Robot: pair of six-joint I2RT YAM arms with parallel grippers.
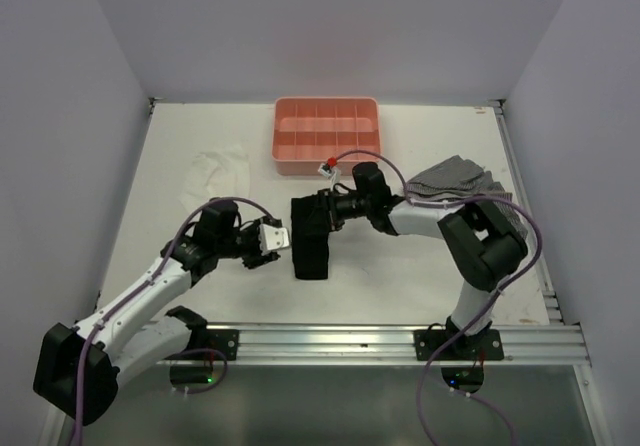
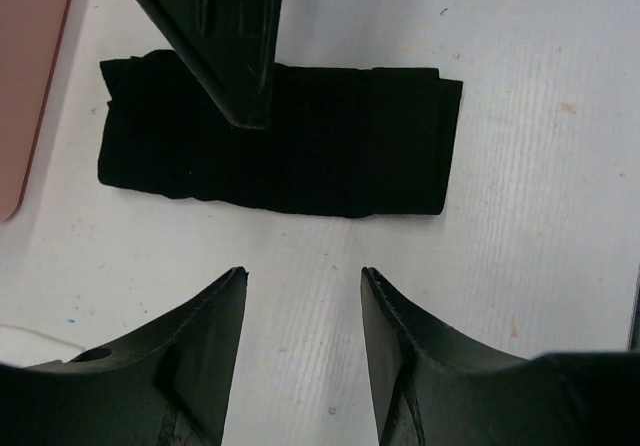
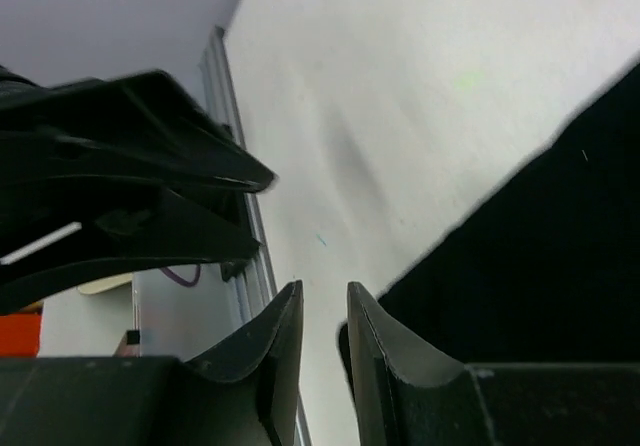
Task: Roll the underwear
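Top external view gives us the underwear (image 1: 310, 238) as a narrow black strip at the centre of the bench (image 1: 420, 266). It lies just below the pink tray (image 1: 328, 136) and runs down the frame. The grey checked cloth (image 1: 455, 178) sits to the right and the thin white cloth (image 1: 220, 171) to the upper left, both apart from it.

The left jaws point at the strip's left long side. In the left wrist view they stand released at the bottom of the frame, with only bare bench between them, just short of the fabric. A finger (image 2: 235, 56) of the right jaws reaches down from the top of that frame over the strip's far edge; we cannot tell whether it presses the cloth.

In the right wrist view the right jaws are parted by a narrow gap. Pale bench shows through the gap and nothing is caught in it, while the black fabric fills the right of the frame.

We judge the garment folded into a band, with the rolling proper not yet started. The next move calls for pinching one short end, turning it over itself and steadying the band.
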